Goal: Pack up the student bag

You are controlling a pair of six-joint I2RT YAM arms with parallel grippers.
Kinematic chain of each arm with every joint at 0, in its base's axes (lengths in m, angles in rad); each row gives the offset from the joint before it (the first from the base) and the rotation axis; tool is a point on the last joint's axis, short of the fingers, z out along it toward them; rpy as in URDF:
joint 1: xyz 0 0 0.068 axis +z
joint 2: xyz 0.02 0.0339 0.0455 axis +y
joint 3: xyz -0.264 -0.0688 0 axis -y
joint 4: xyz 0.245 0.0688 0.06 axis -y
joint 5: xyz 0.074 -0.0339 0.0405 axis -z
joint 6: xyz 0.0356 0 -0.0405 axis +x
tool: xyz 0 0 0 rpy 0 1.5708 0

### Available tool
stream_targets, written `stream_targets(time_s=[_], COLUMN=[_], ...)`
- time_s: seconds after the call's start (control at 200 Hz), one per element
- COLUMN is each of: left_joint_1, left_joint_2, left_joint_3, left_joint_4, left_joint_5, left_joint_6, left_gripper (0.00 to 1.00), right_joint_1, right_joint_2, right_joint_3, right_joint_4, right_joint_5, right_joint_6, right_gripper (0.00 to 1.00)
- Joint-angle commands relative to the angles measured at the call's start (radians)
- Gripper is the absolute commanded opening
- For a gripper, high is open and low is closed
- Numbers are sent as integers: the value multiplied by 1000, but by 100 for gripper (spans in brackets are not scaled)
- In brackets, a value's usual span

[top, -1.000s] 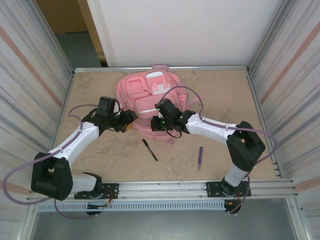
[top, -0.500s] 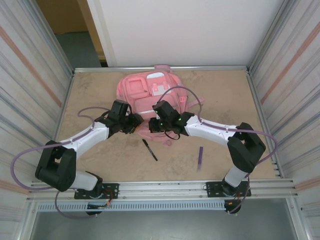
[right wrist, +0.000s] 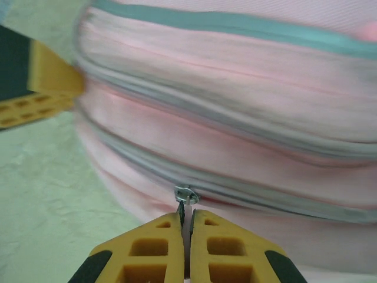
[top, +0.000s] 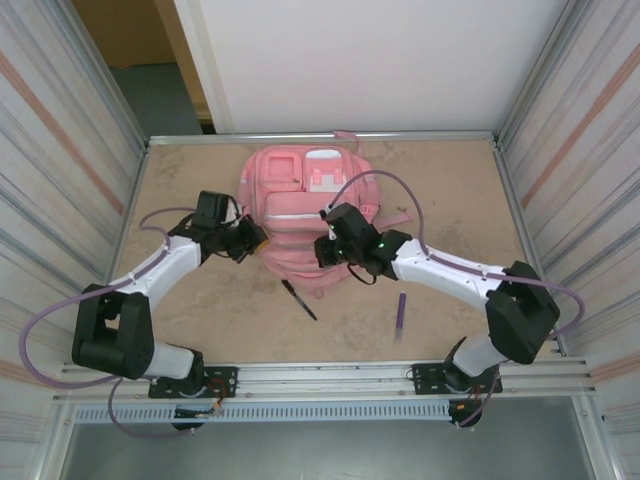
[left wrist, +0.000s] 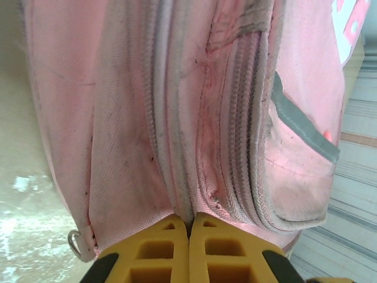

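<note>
The pink student bag lies flat at the middle back of the table, front pockets up. My left gripper is at its left edge, and the left wrist view shows it shut on a fold of bag fabric beside the zip seams. My right gripper is at the bag's near edge. In the right wrist view it is shut on the metal zip pull of a long zip. The left gripper's yellow fingers show there at the bag's left edge.
A black pen lies on the table just in front of the bag. A purple pen lies further right. A pink strap trails from the bag's right side. Metal walls close in both sides.
The bag has straightened and shifted slightly right and back. My left gripper pulled back to the left with the fabric. The right gripper moved a little right along the near edge.
</note>
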Motion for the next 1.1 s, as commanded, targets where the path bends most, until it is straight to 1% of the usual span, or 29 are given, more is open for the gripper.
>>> stream_targets(time_s=[0.0, 0.105, 0.241, 0.326, 0.411, 0.451, 0.511, 0.576, 0.646, 0.681, 0.727, 0.782, 0.852, 0.922, 1.022, 1.092], left_joint_1=[100, 169, 271, 324, 343, 343, 338, 314, 288, 276, 269, 271, 276, 262, 191, 147], left_joint_2=[-17, -14, 17, 78, 144, 172, 209, 245, 260, 248, 218, 154, 55, -46, -149, -184], left_joint_3=[13, 17, 19, 75, 145, 172, 198, 225, 257, 256, 236, 182, 98, 32, -25, -52], left_joint_4=[-26, -47, 21, 10, -26, -41, -44, -12, -24, -25, -16, 10, 30, 18, -1, -3], left_joint_5=[42, 75, 124, 148, 161, 161, 167, 205, 235, 237, 238, 222, 177, 121, 47, 11], left_joint_6=[96, 114, 95, 107, 143, 155, 135, 112, 101, 92, 83, 56, 14, 1, 16, 1], left_gripper=[0, 0, 0, 0, 0, 0, 0, 0, 9, 19, 27, 32, 34, 35, 37, 38], right_joint_1=[-46, -105, -142, -151, -156, -154, -153, -143, -125, -119, -110, -100, -80, -58, -28, -3], right_joint_2=[-99, -148, -193, -217, -237, -240, -239, -233, -205, -189, -157, -128, -97, -63, -10, 16], right_joint_3=[-64, -114, -143, -141, -147, -151, -153, -158, -146, -127, -100, -68, -33, 7, 68, 90], right_joint_4=[-68, -47, -41, -49, -38, -24, 10, 56, 86, 88, 87, 85, 85, 81, 54, 55], right_joint_5=[109, 90, 86, 81, 73, 54, -29, -86, -95, -94, -97, -104, -105, -113, -123, -121], right_joint_6=[-60, -75, -87, -92, -106, -115, -126, -118, -112, -112, -111, -110, -110, -115, -123, -121], right_gripper=[0, 0, 0, 0, 0, 0, 0, 0, 0, 0, 0, 0, 0, 0, 0, 0])
